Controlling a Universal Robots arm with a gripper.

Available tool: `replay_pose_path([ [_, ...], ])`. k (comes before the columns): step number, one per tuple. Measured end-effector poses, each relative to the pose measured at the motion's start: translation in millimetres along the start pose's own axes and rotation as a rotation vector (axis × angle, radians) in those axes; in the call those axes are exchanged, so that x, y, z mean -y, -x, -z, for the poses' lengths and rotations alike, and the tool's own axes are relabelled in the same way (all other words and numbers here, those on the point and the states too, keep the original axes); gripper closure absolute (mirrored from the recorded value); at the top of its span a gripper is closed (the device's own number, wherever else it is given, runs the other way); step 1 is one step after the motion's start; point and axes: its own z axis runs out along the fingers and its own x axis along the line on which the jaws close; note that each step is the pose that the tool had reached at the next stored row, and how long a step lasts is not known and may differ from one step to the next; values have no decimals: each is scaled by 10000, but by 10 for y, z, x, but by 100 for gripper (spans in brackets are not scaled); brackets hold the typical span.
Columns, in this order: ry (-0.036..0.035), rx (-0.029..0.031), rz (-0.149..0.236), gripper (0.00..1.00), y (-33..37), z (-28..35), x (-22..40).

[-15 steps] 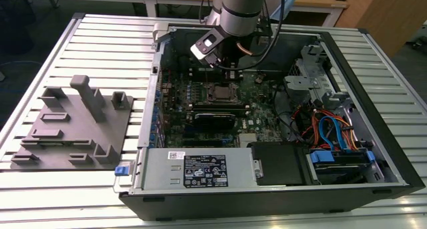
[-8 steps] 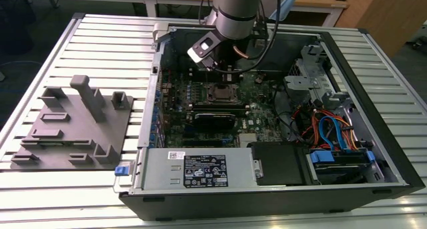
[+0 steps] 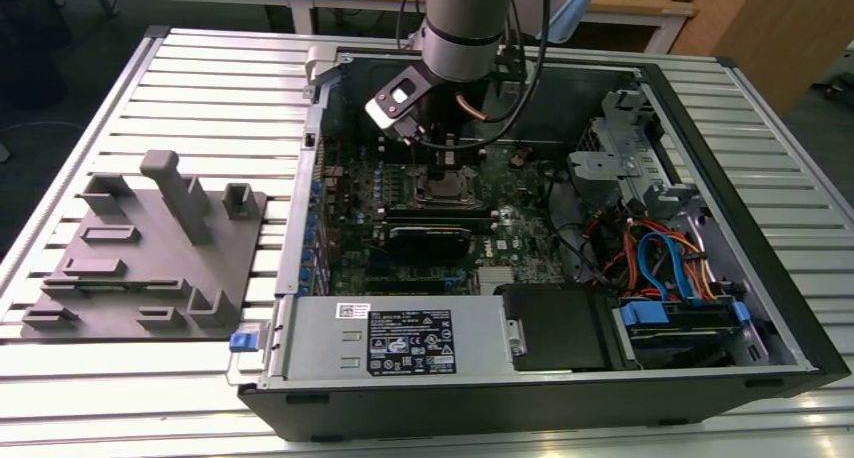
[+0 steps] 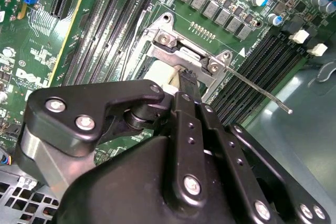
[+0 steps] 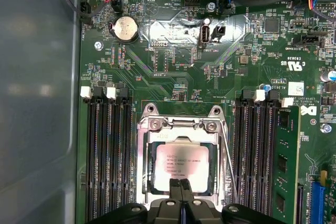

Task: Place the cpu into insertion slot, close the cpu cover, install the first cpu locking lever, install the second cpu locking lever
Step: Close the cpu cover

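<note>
In the first wrist view the cpu (image 5: 181, 162), with its silver-grey top, lies in the insertion slot (image 5: 181, 125). The cpu cover (image 5: 144, 163), a silver frame, lies flat around it. My gripper (image 5: 181, 191) is shut, and its two black fingertips meet over the cpu's edge with nothing between them. A thin wire locking lever (image 5: 229, 163) runs along one side of the socket. In the second wrist view that lever (image 4: 262, 93) stands free, angled away from the socket frame (image 4: 173, 51), with the gripper (image 4: 187, 80) over the socket. In the exterior view the arm hangs over the socket (image 3: 441, 186).
Black memory slots (image 5: 107, 156) flank the socket on both sides. The open computer case (image 3: 747, 308) holds a power supply (image 3: 400, 340), drive cages and cable bundles (image 3: 654, 253). A grey fixture block (image 3: 147, 248) stands on the slatted table at the exterior view's left.
</note>
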Motion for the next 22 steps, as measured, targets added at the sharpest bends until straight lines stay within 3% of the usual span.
replay_pose_path([
  [8, 0, 0, -1, 90, 0, 0, 2],
  [12, 1, 1, 11, 90, 0, -7, 37],
  [22, 3, 2, 64, 90, 2, -94, 80],
])
